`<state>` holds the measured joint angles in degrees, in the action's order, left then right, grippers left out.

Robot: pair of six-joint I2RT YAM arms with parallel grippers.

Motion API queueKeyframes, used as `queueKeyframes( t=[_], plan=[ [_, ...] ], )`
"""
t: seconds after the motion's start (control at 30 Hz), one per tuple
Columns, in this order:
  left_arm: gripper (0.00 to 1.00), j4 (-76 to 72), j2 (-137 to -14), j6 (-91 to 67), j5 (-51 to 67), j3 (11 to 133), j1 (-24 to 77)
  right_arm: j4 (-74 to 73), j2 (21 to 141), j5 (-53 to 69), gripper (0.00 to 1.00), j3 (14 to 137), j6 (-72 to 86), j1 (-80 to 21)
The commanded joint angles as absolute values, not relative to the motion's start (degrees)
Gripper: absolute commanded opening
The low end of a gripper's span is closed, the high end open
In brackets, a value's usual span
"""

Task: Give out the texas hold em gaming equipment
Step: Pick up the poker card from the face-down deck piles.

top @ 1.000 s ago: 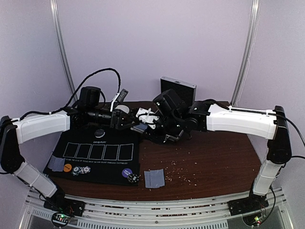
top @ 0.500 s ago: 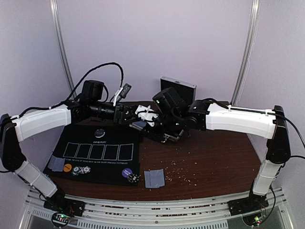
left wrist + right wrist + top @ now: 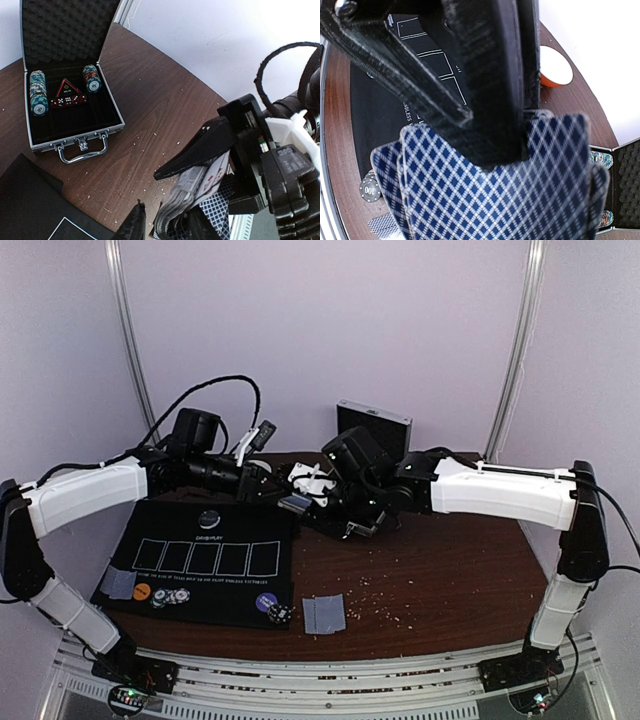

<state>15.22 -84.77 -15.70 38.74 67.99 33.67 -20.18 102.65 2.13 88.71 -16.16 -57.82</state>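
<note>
Evidently the deck of playing cards (image 3: 495,200) hangs above the tabletop (image 3: 450,570), clenched in the right claw (image 3: 308,497). Its free edge points toward the nearer left claw (image 3: 263,486), just beside it, fingers apart and apparently released.

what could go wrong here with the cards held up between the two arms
1. The blue diamond-backed playing cards sit splayed, not squared, in the right gripper. A few could slip out onto the brown wooden table.
2. The left gripper is right at the deck's edge. It may drag off several cards at once, or knock into the right gripper.
</note>
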Motion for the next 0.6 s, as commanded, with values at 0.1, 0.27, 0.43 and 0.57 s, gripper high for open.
queueKeyframes(
  t=[0.1,0.27,0.43,0.57],
  plan=[
    [0.39,16.6,-83.7,-13.5,38.3,70.1,32.7,-19.4,100.8,2.0,0.41,88.8,-16.3,-57.9],
    [0.57,14.5,-86.1,-13.8,42.4,72.3,33.6,-19.6,101.4,2.6,0.41,89.4,-16.0,-57.8],
    [0.57,13.2,-88.6,-14.2,40.9,73.2,34.8,-19.9,101.8,3.1,0.41,90.1,-15.8,-57.9],
    [0.45,16.2,-88.7,-12.6,38.1,73.4,34.8,-20.0,101.2,2.5,0.41,89.7,-16.0,-57.9]
  ],
)
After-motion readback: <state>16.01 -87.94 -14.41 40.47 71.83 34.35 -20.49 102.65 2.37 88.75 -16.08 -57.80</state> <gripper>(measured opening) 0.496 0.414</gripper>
